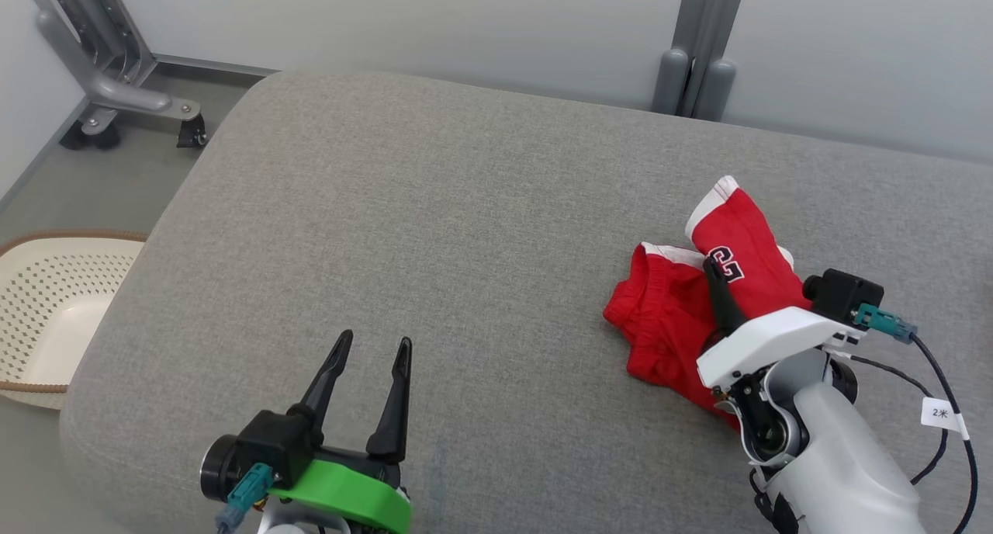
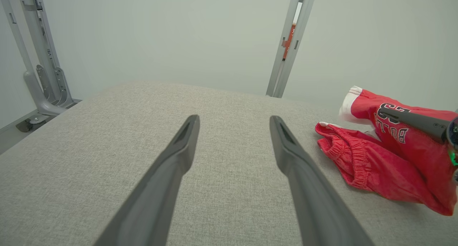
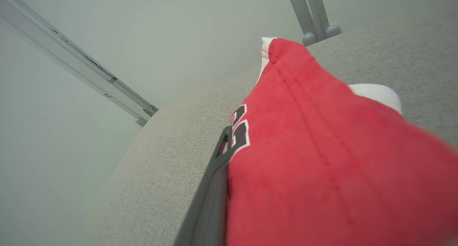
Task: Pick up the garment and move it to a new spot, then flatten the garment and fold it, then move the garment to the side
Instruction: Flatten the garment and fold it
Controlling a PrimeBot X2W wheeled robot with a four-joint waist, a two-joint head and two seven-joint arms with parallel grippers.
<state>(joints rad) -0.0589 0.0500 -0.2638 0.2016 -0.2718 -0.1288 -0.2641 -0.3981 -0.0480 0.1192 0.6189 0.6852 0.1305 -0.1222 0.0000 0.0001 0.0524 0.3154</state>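
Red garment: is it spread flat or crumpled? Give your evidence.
Crumpled. The red garment lies in bunched folds, one part raised where the right gripper is shut on it.

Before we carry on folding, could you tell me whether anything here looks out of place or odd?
The shorts lie bunched at the right of the pad, one leg held up in the shut right gripper. Nothing looks torn or spilled.

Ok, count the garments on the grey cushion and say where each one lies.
1. The red garment lies crumpled on the right side of the cushion, one part pinched by the right gripper. A second piece beneath it could be hidden.
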